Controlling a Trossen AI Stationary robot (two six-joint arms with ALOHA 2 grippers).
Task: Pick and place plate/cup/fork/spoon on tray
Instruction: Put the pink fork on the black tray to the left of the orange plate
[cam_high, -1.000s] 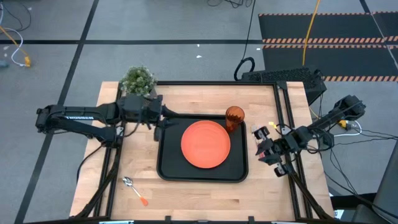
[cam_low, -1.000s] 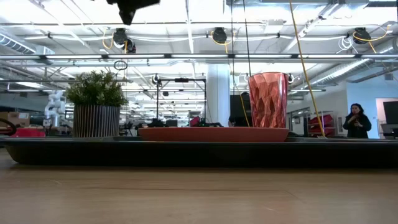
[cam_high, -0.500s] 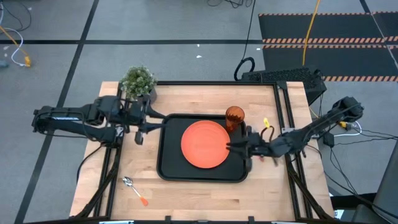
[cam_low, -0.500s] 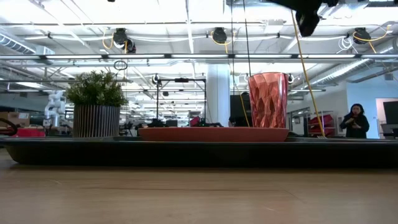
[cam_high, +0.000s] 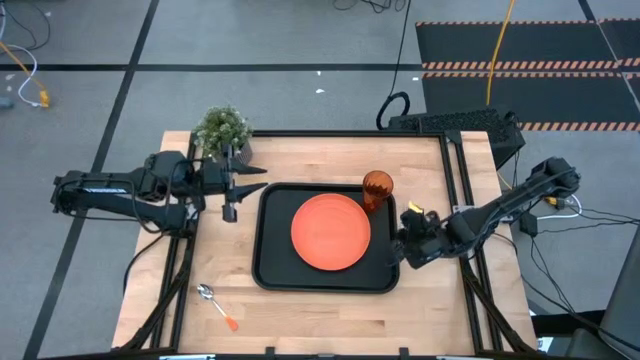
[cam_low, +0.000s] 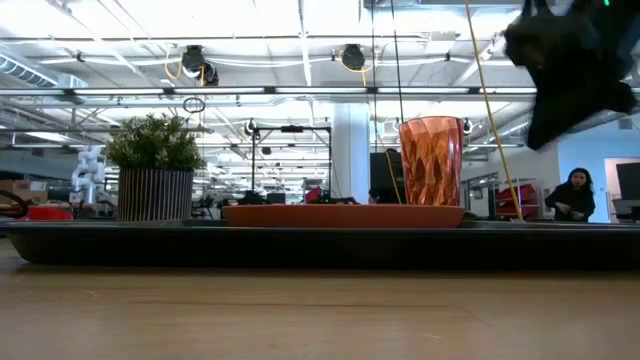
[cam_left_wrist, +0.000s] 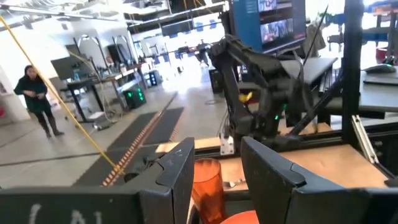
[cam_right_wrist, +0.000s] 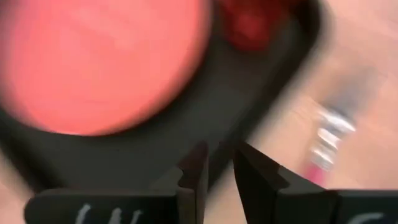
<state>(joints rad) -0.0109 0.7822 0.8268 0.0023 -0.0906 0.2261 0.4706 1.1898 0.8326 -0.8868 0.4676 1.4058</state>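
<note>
The right gripper hangs over the tray edge, its fingers a little apart and empty. The plate and cup lie just beyond it on the tray; the fork lies beside it. The left gripper stands open, empty. The spoon lies far from both.

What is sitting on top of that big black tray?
On the tray lie the orange plate and, at a far corner, the cup. The right gripper hangs over the tray's right edge, hiding a little of the rim. The spoon lies off it, on the table.
</note>
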